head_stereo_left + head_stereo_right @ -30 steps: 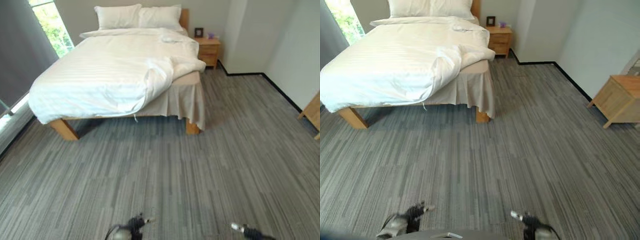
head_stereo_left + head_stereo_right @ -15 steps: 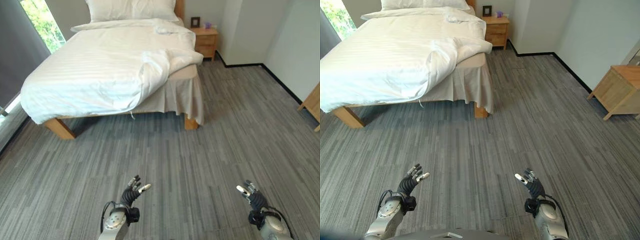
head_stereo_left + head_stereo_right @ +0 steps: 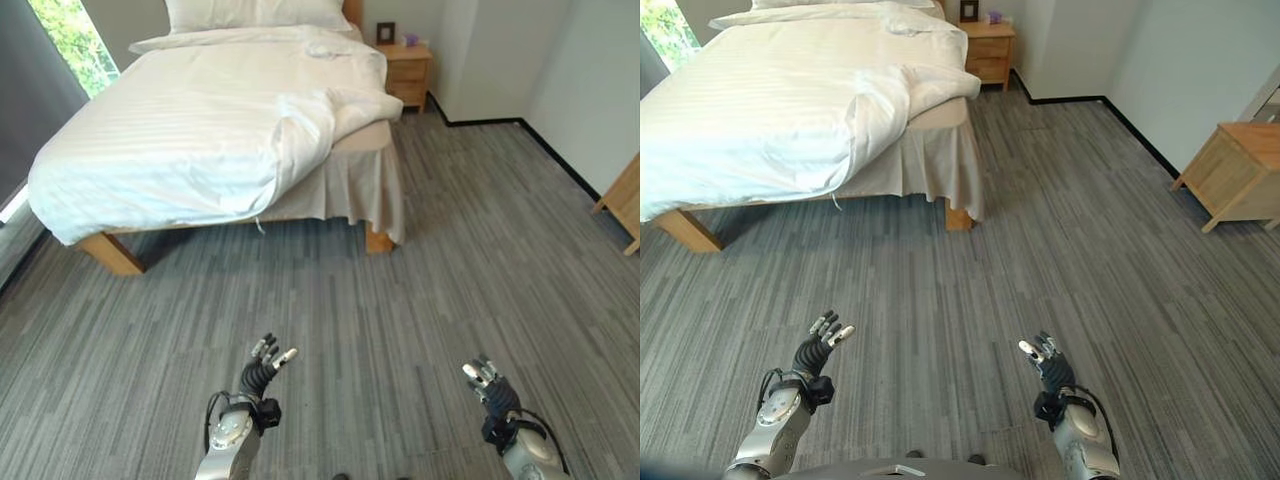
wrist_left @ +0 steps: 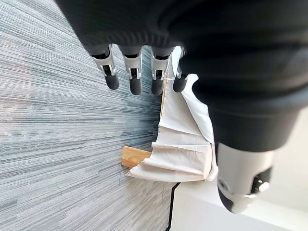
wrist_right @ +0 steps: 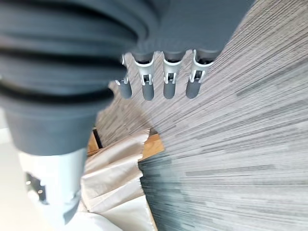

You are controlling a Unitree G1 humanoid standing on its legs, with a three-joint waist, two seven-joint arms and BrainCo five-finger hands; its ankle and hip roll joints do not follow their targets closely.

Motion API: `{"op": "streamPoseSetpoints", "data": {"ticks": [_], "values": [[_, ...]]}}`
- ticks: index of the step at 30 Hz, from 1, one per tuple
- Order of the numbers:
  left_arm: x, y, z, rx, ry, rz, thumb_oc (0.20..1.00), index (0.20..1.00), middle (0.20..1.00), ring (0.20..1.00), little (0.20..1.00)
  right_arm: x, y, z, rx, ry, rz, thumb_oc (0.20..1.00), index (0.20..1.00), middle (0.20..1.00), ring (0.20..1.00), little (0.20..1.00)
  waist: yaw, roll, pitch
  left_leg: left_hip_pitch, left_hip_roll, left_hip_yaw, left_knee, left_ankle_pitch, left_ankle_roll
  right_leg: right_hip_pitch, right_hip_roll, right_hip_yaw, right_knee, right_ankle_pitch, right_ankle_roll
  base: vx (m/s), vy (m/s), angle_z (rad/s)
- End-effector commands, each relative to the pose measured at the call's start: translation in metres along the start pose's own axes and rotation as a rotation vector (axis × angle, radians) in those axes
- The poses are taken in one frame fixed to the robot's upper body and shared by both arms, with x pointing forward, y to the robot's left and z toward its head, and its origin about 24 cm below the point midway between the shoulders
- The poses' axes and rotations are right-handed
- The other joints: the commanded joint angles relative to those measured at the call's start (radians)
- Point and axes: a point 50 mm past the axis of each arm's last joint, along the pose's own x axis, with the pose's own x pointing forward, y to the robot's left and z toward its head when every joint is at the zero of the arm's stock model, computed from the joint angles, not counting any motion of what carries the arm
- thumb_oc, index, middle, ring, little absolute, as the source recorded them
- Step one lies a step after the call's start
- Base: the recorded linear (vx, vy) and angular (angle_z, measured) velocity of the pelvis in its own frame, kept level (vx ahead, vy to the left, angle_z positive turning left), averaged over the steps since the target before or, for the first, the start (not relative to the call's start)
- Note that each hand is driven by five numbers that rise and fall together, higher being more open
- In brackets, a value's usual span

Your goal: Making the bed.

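Hovering over the carpet (image 3: 380, 300), left hand (image 3: 262, 375) fingers straight, empty; right hand (image 3: 492, 392) likewise.

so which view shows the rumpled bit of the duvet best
The left eye view: the rumpled duvet is folded back at the bed's right near corner, baring the mattress edge and beige bed skirt. The right eye view shows the same fold nearer its upper edge. Both wrist views catch just the skirt corner and a wooden leg past open fingers.

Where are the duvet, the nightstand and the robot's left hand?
duvet (image 3: 190, 130), left eye view, middle of its top.
nightstand (image 3: 410, 75), left eye view, drawer front.
left hand (image 3: 262, 372), left eye view, palm.
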Motion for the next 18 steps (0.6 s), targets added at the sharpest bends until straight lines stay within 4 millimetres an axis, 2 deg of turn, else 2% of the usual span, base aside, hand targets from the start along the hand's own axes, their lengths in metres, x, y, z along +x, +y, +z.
{"op": "streamPoseSetpoints", "data": {"ticks": [1,3,4,5,7,8,9,10,12,14,16,18], "values": [[0.008,0.017,0.031,0.043,-0.143,0.058,1.000,1.000,1.000,1.000,1.000,0.007,0.016,0.028,0.029,-0.153,0.050,1.000,1.000,1.000,1.000,1.000,-0.002,-0.075,-0.021,0.004,0.024,-0.013,-0.026,0.064,-0.077,0.047,-0.158,0.016,-0.053,0.175,0.168,0.01,0.087,-0.13],[0.008,0.016,0.033,0.050,-0.154,0.055,1.000,1.000,1.000,1.000,1.000,0.008,0.018,0.032,0.026,-0.164,0.059,1.000,1.000,1.000,1.000,1.000,0.001,-0.077,-0.010,0.005,0.022,-0.010,-0.026,0.062,-0.070,0.034,-0.166,0.022,-0.027,0.183,0.172,-0.01,0.099,-0.19],[0.008,0.016,0.035,0.049,-0.167,0.056,1.000,1.000,1.000,1.000,1.000,0.009,0.021,0.037,0.004,-0.179,0.088,1.000,1.000,1.000,1.000,1.000,0.001,-0.076,0.007,0.000,0.018,-0.011,-0.026,0.056,-0.057,-0.014,-0.179,0.030,0.065,0.182,0.181,-0.03,0.072,-0.13],[0.008,0.016,0.035,0.049,-0.167,0.056,1.000,1.000,1.000,1.000,1.000,0.009,0.021,0.037,0.004,-0.179,0.088,1.000,1.000,1.000,1.000,1.000,0.002,-0.077,0.006,-0.001,0.018,-0.009,-0.026,0.056,-0.057,-0.019,-0.180,0.032,0.069,0.180,0.181,-0.04,0.107,-0.15],[0.006,0.016,0.034,0.046,-0.161,0.048,1.000,1.000,1.000,1.000,1.000,0.009,0.025,0.039,-0.038,-0.182,0.119,1.000,1.000,1.000,1.000,1.000,0.004,-0.076,0.025,0.006,0.009,-0.009,-0.026,0.051,-0.041,-0.076,-0.200,0.051,0.182,0.219,0.200,0.00,0.079,-0.14],[0.006,0.016,0.034,0.046,-0.161,0.048,1.000,1.000,1.000,1.000,1.000,0.009,0.025,0.039,-0.039,-0.182,0.119,1.000,1.000,1.000,1.000,1.000,0.005,-0.077,0.024,0.005,0.008,-0.008,-0.026,0.051,-0.041,-0.079,-0.201,0.053,0.186,0.218,0.201,0.03,0.090,-0.06],[0.005,0.016,0.031,0.038,-0.150,0.046,1.000,1.000,1.000,1.000,1.000,0.008,0.024,0.038,-0.040,-0.178,0.123,1.000,1.000,1.000,1.000,1.000,0.005,-0.074,0.031,0.012,0.002,-0.009,-0.026,0.050,-0.031,-0.114,-0.209,0.064,0.263,0.260,0.214,0.08,0.198,-0.05],[0.004,0.011,0.025,0.011,-0.121,0.017,1.000,1.000,1.000,1.000,1.000,0.007,0.031,0.040,-0.013,-0.191,0.145,1.000,1.000,1.000,1.000,1.000,-0.005,-0.045,0.076,0.034,0.015,-0.027,-0.026,0.052,-0.007,-0.241,-0.218,0.076,0.521,0.362,0.231,0.08,0.195,-0.16],[0.003,0.010,0.026,0.022,-0.124,0.005,1.000,1.000,1.000,1.000,1.000,0.007,0.031,0.039,-0.012,-0.190,0.148,1.000,1.000,1.000,1.000,1.000,-0.008,-0.037,0.083,0.039,0.023,-0.033,-0.026,0.050,-0.007,-0.276,-0.217,0.079,0.554,0.354,0.233,0.10,0.077,-0.03],[0.001,0.009,0.024,0.095,-0.104,-0.041,1.000,1.000,1.000,1.000,1.000,0.006,0.030,0.037,-0.007,-0.179,0.138,1.000,1.000,1.000,1.000,1.000,-0.021,-0.028,0.090,0.069,0.036,-0.032,-0.026,0.050,-0.017,-0.318,-0.236,0.063,0.515,0.349,0.232,0.25,-0.023,0.21],[0.000,0.008,0.028,0.125,-0.118,-0.069,1.000,1.000,1.000,1.000,1.000,0.002,0.026,0.031,-0.008,-0.156,0.137,1.000,1.000,1.000,1.000,1.000,-0.042,-0.032,0.091,0.104,0.040,-0.043,-0.026,0.034,-0.035,-0.341,-0.240,0.060,0.390,0.342,0.230,0.34,-0.101,-0.01],[0.000,0.006,0.024,0.138,-0.103,-0.083,1.000,1.000,1.000,1.000,1.000,-0.004,0.019,0.023,-0.030,-0.125,0.128,1.000,1.000,1.000,1.000,1.000,-0.076,-0.039,0.093,0.153,0.046,-0.075,-0.026,-0.005,-0.057,-0.331,-0.203,0.074,0.188,0.334,0.225,0.48,-0.206,0.01]]}}
